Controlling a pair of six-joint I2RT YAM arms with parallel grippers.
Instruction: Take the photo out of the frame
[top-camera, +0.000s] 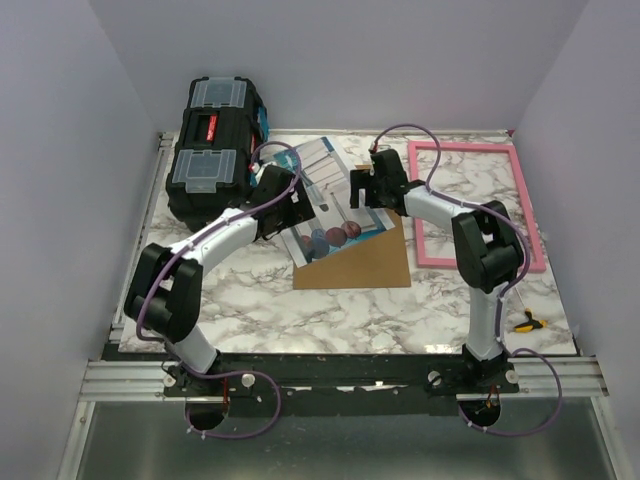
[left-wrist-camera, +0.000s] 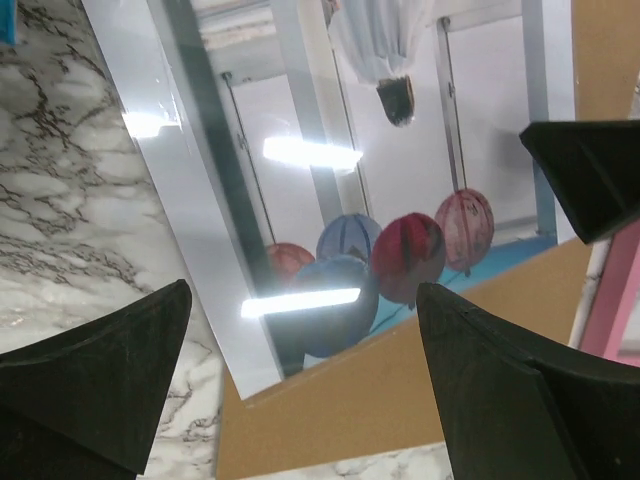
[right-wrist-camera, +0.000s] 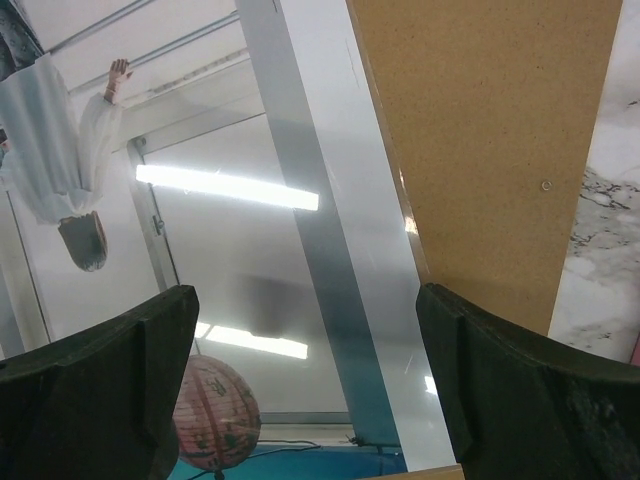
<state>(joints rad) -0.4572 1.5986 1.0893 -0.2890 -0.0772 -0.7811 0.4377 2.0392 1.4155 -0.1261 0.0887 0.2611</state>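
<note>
**Photo (top-camera: 325, 195), count 1.** Centre of the top view, lying tilted on the table, outside the frame. Its lower end overlaps the backing board. Glossy surface with lamp glare. The left wrist view shows five balls (left-wrist-camera: 408, 255) near one end, red, blue and pinkish. The right wrist view shows only one of them.

**Frame (top-camera: 470, 148), count 1.** Pink, thin, rectangular, flat at the upper right of the top view, well apart from the photo. Marble shows through its opening. A pink edge also shows at the lower right of the left wrist view.

**Backing board (top-camera: 365, 265), count 1.** Plain brown, centre of the top view, partly under the photo.

**Toolbox (top-camera: 212, 150), count 1.** Black, with two clear lid compartments, at the upper left.

**Small yellow-and-black object (top-camera: 527, 324), count 1.** Lower right of the table; too small to identify.

**Table (top-camera: 300, 310), count 1.** Marble-patterned top.

**Grippers, count 2.**
- The left gripper (left-wrist-camera: 305, 300) is over the ball end of the photo, with its jaws spread wide.
- The right gripper (right-wrist-camera: 307, 300) is over the photo's right edge beside the brown board, with its jaws likewise spread wide.
- Neither grips anything. The left fingertips are clear of the print; whether the right fingertips touch it cannot be told.
</note>
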